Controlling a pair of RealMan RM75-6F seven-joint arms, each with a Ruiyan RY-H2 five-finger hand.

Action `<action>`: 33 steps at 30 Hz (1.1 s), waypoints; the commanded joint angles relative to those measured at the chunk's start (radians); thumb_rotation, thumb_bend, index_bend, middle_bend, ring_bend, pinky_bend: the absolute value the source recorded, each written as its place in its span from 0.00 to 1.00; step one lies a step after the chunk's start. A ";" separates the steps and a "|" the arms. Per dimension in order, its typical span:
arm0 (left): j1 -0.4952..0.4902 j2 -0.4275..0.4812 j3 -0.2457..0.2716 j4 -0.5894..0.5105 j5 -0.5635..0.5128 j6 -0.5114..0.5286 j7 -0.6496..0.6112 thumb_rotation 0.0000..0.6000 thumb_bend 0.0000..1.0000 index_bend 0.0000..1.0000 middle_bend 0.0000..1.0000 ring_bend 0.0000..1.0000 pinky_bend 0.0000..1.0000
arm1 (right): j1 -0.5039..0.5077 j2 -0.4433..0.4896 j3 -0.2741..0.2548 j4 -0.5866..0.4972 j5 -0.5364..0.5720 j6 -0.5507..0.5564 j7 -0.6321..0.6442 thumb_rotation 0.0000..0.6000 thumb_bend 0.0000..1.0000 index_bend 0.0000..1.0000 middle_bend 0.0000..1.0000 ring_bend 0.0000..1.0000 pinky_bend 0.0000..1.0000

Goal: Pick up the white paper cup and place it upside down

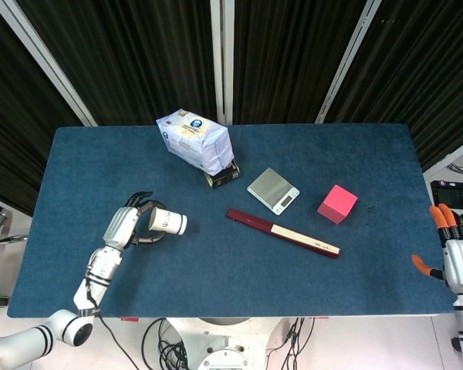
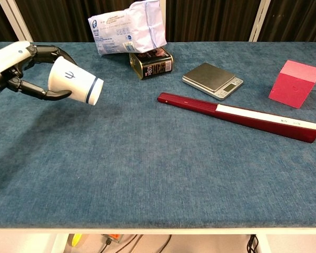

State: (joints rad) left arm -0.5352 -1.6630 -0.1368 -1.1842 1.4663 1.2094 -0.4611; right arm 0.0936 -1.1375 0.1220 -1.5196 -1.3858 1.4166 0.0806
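My left hand (image 1: 127, 226) (image 2: 16, 66) grips the white paper cup (image 1: 167, 222) (image 2: 76, 83) above the left part of the blue table (image 1: 216, 262). The cup lies nearly on its side in the air, with its blue-ringed base pointing toward the table's middle and its mouth inside the hand. My right hand (image 1: 457, 258) hovers off the table's right edge, fingers apart and holding nothing; the chest view does not show it.
A white bag (image 1: 194, 139) leans on a dark tin (image 1: 222, 176) at the back. A silver scale (image 1: 273, 190), a pink cube (image 1: 338, 203) and a long dark red fan box (image 1: 283, 232) lie centre to right.
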 commanded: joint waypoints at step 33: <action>-0.064 0.149 0.069 -0.174 0.126 -0.041 0.572 1.00 0.24 0.17 0.17 0.00 0.03 | 0.003 -0.003 0.002 0.006 0.013 -0.009 -0.005 1.00 0.15 0.00 0.00 0.00 0.00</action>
State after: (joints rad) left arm -0.5703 -1.5604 -0.0538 -1.2476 1.5685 1.1711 -0.1780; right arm 0.0962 -1.1399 0.1238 -1.5133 -1.3725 1.4075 0.0758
